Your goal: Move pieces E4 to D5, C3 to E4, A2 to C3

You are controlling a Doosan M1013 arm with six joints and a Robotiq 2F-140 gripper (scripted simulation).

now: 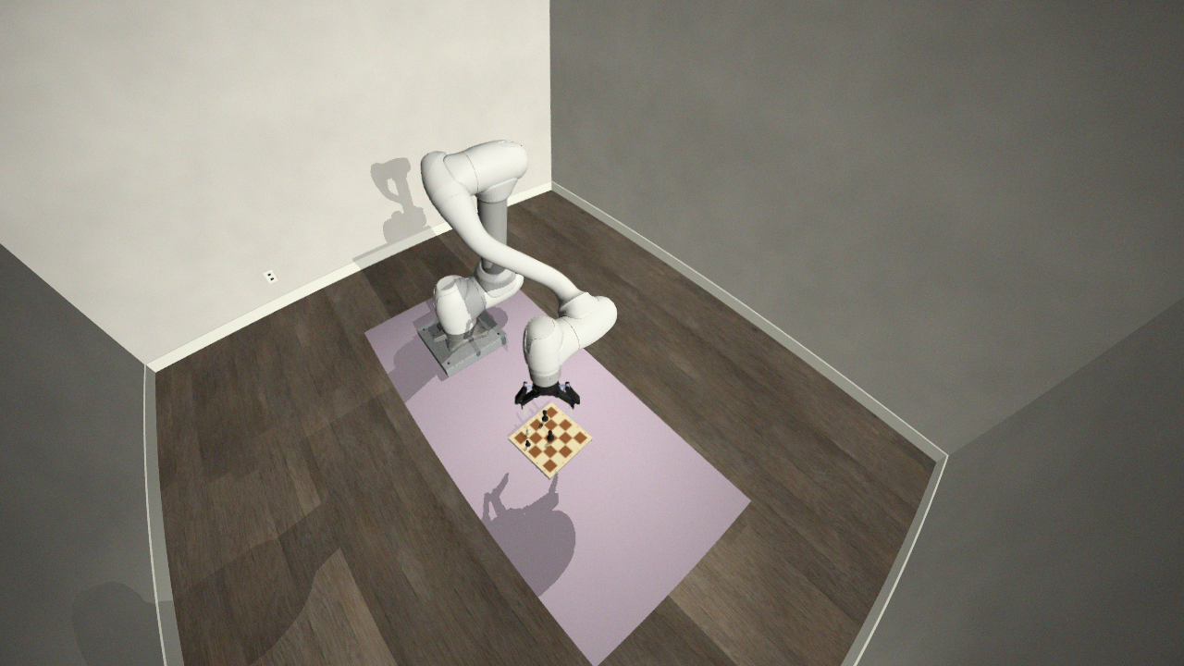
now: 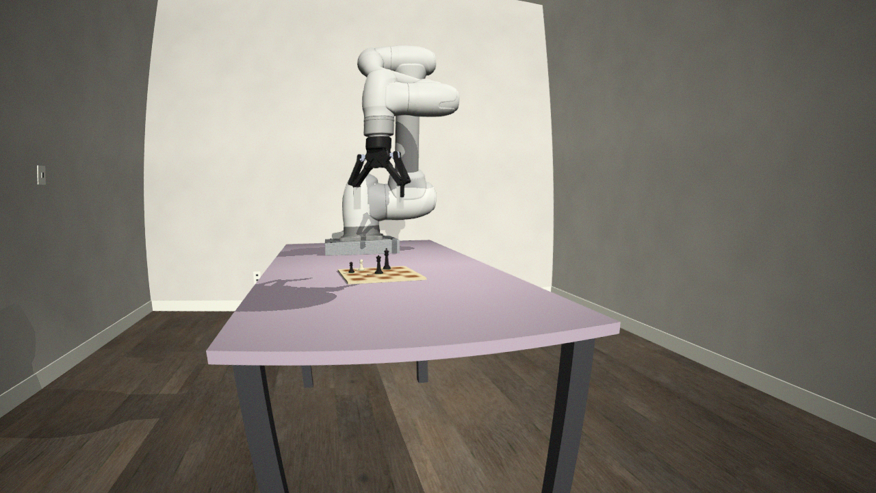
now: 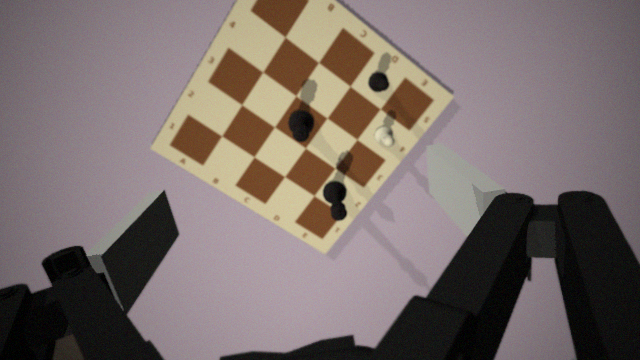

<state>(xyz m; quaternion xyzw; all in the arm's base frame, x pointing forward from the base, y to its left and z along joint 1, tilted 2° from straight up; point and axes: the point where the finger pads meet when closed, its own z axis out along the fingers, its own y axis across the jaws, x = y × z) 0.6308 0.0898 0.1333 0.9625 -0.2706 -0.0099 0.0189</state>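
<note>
My gripper (image 1: 548, 404) (image 2: 379, 192) (image 3: 299, 191) is open and empty, high above the near side of the board (image 1: 569, 456) (image 2: 391, 280) (image 3: 231, 190). A small black pawn (image 1: 527, 443) (image 2: 350, 268) (image 3: 378, 81) stands on D5. A small white pawn (image 2: 361, 265) (image 3: 384, 135) stands on E4. A tall black piece (image 1: 549, 436) (image 2: 378, 266) (image 3: 301, 121) stands on C3. A2 is bare. All these pieces are upright, and their bases look inside their squares.
Another tall black piece (image 1: 544, 416) (image 2: 386, 260) (image 3: 334, 192) stands upright on E2, near the board's edge. The board lies on a pale purple table top (image 1: 629, 513) (image 2: 428, 318). The arm's grey base (image 1: 450, 361) (image 2: 361, 246) stands behind the board.
</note>
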